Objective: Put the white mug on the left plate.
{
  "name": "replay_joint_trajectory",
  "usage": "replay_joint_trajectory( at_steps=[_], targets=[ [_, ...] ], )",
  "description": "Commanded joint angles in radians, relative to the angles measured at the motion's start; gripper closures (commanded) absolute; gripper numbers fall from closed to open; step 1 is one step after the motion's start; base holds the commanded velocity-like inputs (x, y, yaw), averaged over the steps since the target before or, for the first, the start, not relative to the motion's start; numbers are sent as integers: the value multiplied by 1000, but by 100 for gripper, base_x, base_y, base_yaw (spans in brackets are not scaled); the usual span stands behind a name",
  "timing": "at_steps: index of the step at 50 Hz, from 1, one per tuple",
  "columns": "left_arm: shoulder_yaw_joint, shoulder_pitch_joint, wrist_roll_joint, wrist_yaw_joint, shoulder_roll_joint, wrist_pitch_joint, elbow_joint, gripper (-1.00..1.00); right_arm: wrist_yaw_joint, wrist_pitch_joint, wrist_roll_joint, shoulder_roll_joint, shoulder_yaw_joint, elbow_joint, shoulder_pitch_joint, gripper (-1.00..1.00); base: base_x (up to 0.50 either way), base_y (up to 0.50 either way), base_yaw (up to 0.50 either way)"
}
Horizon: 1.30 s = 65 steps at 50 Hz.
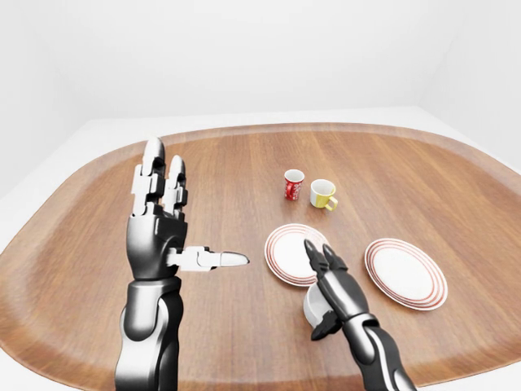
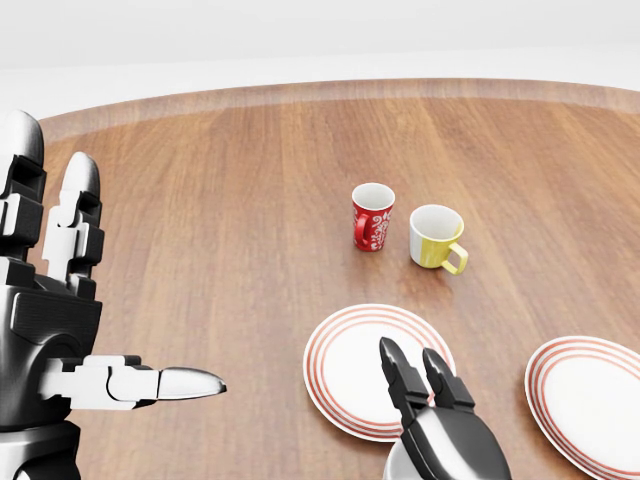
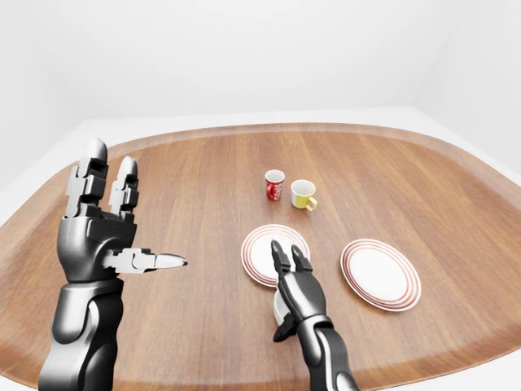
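The white mug (image 1: 310, 304) stands just below the left plate (image 1: 284, 252) in the left-eye view, touching its rim. My right hand (image 1: 324, 287) lies over the mug and hides most of it. Its fingers (image 2: 395, 365) stretch straight out over the plate's near edge, and its thumb hangs down beside the mug. The fingers do not close round the mug, so the hand is open. My left hand (image 1: 181, 224) is raised at the left, open and empty, fingers upright and thumb pointing right.
A second red-rimmed plate (image 1: 405, 272) lies to the right of the first. A red patterned mug (image 1: 293, 185) and a yellow mug (image 1: 323, 194) stand side by side above the plates. The round wooden table (image 1: 244, 163) has a raised rim.
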Motion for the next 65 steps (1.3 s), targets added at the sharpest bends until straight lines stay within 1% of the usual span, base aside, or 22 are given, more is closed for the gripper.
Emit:
replay_joint_trajectory(
  at_steps=[1,10,14,19,31,49,59,65],
  targets=[
    [-1,0,0,0,0,0,-2,-100,-15,-14,-16,-1,-5,40,-9,-100,0,0,0],
    [-2,1,1,0,-1,0,-2,-100,16,-2,-40,1,-4,41,-27,-100,0,0,0],
    [-2,1,1,0,0,0,-1,-100,26,-3,-50,-1,-1,49,-25,-100,0,0,0],
    [-2,1,1,0,-1,0,-1,-100,50,3,-60,-1,-2,44,-32,-100,0,0,0],
    [-3,3,0,-1,-1,0,-2,-100,72,-1,-66,3,-1,74,-51,-100,0,0,0],
    [-3,3,0,-1,-1,0,-2,-100,49,-20,-63,3,-9,169,-90,-100,0,0,0],
    [-6,4,1,-1,-1,0,-1,-100,0,-55,-69,-8,-20,270,-111,-100,0,0,0],
    [-7,5,1,-1,-2,0,-1,-100,-13,-65,-71,-9,-28,302,-121,-100,0,0,0]
  ],
)
